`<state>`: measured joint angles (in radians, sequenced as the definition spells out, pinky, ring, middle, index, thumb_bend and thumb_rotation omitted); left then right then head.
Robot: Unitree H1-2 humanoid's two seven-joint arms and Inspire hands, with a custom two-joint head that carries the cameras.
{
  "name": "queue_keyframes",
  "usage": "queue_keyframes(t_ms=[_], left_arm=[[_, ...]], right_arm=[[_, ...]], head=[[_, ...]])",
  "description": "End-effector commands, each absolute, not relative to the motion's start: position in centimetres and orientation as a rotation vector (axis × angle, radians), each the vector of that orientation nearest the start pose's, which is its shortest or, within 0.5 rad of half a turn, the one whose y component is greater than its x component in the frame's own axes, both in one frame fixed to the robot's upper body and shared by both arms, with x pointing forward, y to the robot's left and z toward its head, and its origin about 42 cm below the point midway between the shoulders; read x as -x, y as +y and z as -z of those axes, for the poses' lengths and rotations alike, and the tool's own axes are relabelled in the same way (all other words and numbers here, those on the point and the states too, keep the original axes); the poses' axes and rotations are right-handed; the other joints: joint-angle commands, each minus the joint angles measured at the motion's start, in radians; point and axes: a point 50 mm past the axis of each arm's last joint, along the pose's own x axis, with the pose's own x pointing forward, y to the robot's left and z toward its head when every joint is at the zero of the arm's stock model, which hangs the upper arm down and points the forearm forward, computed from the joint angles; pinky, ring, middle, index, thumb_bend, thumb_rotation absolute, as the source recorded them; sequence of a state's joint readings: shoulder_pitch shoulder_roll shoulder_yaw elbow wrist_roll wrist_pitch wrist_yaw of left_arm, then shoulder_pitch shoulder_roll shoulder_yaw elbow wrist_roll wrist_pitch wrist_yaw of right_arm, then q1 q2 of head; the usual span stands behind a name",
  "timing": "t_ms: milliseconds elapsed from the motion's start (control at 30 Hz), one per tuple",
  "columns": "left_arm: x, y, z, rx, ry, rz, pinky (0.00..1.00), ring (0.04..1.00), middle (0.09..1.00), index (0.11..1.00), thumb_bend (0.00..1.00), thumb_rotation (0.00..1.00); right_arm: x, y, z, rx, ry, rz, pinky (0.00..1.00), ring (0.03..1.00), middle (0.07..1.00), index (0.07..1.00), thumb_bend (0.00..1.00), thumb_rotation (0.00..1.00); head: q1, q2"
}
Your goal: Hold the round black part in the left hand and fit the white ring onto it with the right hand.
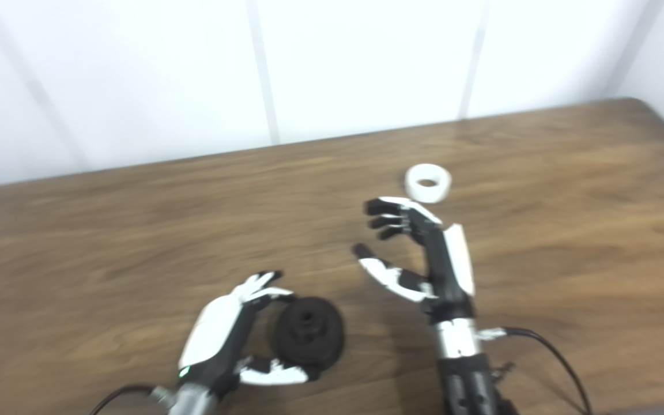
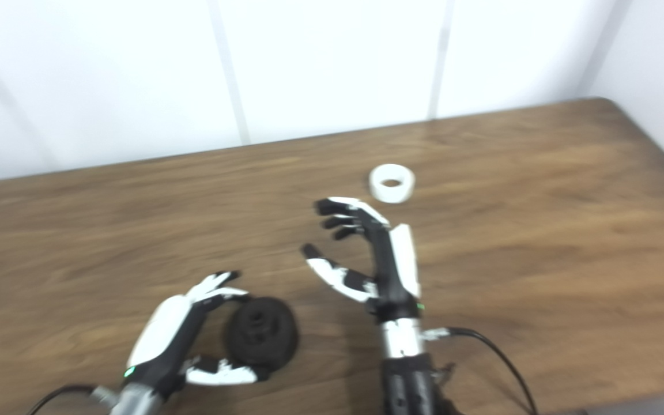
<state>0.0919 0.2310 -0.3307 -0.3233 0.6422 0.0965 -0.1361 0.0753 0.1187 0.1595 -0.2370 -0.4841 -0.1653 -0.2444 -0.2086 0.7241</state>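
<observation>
The round black part (image 1: 309,337) sits near the table's front edge, between the fingers and thumb of my left hand (image 1: 222,337). The fingers (image 1: 263,288) rest against its upper left rim and the thumb (image 1: 274,376) lies along its lower edge. The white ring (image 1: 427,183) lies flat on the table farther back and to the right, untouched. My right hand (image 1: 410,248) hovers just in front of the ring, open, fingers curled leftward and thumb spread, with nothing in it. The picture is slightly blurred.
The brown wooden table (image 1: 568,230) ends at a white panelled wall behind and has a rounded right corner. A black cable (image 1: 551,351) trails from the right wrist toward the front edge.
</observation>
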Motion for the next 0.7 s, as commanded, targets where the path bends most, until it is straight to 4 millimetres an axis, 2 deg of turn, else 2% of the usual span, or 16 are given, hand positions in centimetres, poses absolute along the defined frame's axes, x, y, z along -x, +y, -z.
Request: queue_keyframes(t_ms=[0, 133, 233, 300, 367, 500, 667], left_arm=[[-23.7, 19.0, -14.5, -0.829, -0.192, 0.366, 0.97, 0.968, 0.931, 0.590, 0.87, 0.28], [-23.7, 19.0, -14.3, -0.825, -0.188, 0.366, 0.97, 0.968, 0.931, 0.590, 0.87, 0.27], [-23.7, 19.0, -14.3, -0.819, -0.186, 0.359, 0.97, 0.968, 0.929, 0.589, 0.88, 0.26], [-23.6, 19.1, -14.3, -0.818, -0.188, 0.356, 0.97, 0.967, 0.928, 0.589, 0.87, 0.26], [-23.6, 19.1, -14.3, -0.816, -0.189, 0.357, 0.97, 0.968, 0.929, 0.589, 0.87, 0.26], [-23.7, 19.0, -14.2, -0.817, -0.185, 0.358, 0.98, 0.970, 0.933, 0.590, 0.87, 0.26], [-23.6, 18.9, -14.3, -0.817, -0.186, 0.357, 0.98, 0.965, 0.931, 0.590, 0.87, 0.25]], right_arm=[[-25.4, -15.7, -17.6, 0.286, -0.444, 0.185, 0.50, 0.588, 0.670, 0.665, 0.47, 0.10], [-26.2, -18.2, -18.8, 0.358, -0.463, 0.231, 0.54, 0.641, 0.697, 0.670, 0.47, 0.13], [-27.3, -20.6, -20.1, 0.435, -0.451, 0.262, 0.50, 0.630, 0.716, 0.699, 0.46, 0.14], [-28.1, -22.0, -21.0, 0.520, -0.428, 0.278, 0.51, 0.644, 0.734, 0.715, 0.48, 0.21], [-29.0, -23.4, -21.9, 0.613, -0.402, 0.289, 0.56, 0.688, 0.760, 0.729, 0.53, 0.29], [-30.4, -24.7, -23.2, 0.689, -0.364, 0.292, 0.62, 0.745, 0.794, 0.750, 0.60, 0.32], [-33.0, -26.0, -24.9, 0.769, -0.345, 0.295, 0.61, 0.753, 0.809, 0.770, 0.64, 0.36]], head=[[0.000, 0.001], [-0.003, -0.002], [-0.012, -0.012], [-0.012, -0.012], [-0.018, -0.014], [-0.021, -0.017], [-0.016, -0.018]])
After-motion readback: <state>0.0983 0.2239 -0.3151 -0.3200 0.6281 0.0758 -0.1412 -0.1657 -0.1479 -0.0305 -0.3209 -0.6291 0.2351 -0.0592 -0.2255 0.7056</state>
